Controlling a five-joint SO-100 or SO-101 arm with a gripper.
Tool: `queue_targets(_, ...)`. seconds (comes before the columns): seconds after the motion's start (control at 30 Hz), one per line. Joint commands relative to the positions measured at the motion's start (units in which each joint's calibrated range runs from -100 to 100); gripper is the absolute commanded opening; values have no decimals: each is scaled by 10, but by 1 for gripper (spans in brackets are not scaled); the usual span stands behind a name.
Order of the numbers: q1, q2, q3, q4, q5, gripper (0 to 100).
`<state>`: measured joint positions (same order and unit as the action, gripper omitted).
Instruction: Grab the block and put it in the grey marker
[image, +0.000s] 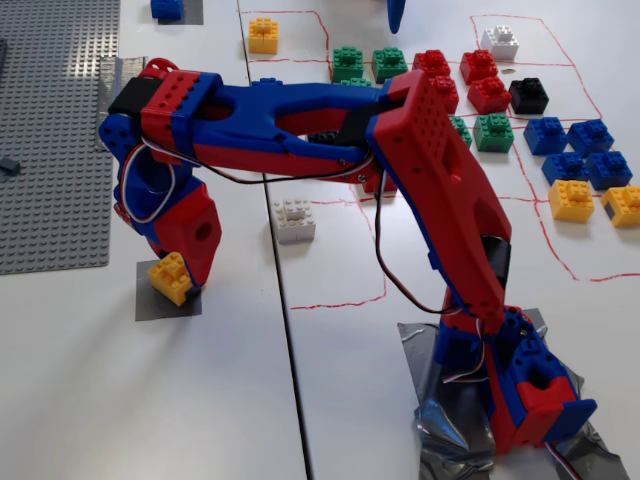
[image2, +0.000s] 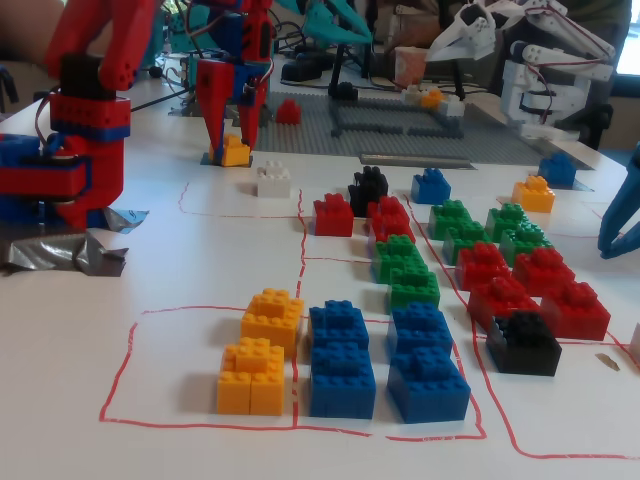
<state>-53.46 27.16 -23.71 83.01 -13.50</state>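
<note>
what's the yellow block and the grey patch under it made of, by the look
The block looks like hard moulded plastic: crisp studs, slight sheen. The grey marker looks like a flat matte patch, perhaps tape or paper; it lies thin and smooth on the table, with no gloss. Its exact material is unclear.

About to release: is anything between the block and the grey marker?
Nothing visible. The claw has the yellow block tilted right over the grey marker, one corner about touching it. The white brick sits off to the right, clear.

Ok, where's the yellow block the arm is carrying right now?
In a fixed view, the yellow block sits low on the left, at the gripper and over the grey marker, left of the white brick.
</note>
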Motion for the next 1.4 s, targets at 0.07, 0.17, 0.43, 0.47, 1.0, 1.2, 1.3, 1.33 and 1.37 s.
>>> queue_targets(0.07, 12, -19, -63, -7, 11, 7)
queue_targets(0.17, 12, -17, -64, -7, 14, 14)
queue_targets(0.43, 5, -17, -78, 21, 18, 30)
queue_targets(0.47, 3, -17, -84, 28, 18, 31)
queue_targets(1.0, 17, -262, 103, 0, 69, 27)
queue_targets(1.2, 74, -336, 131, 4, 98, 20)
queue_targets(1.3, 102, -358, 132, 25, 107, 16)
queue_targets(1.33, 112, -364, 132, 31, 109, 16)
queue_targets(1.37, 121, -371, 133, 36, 112, 16)
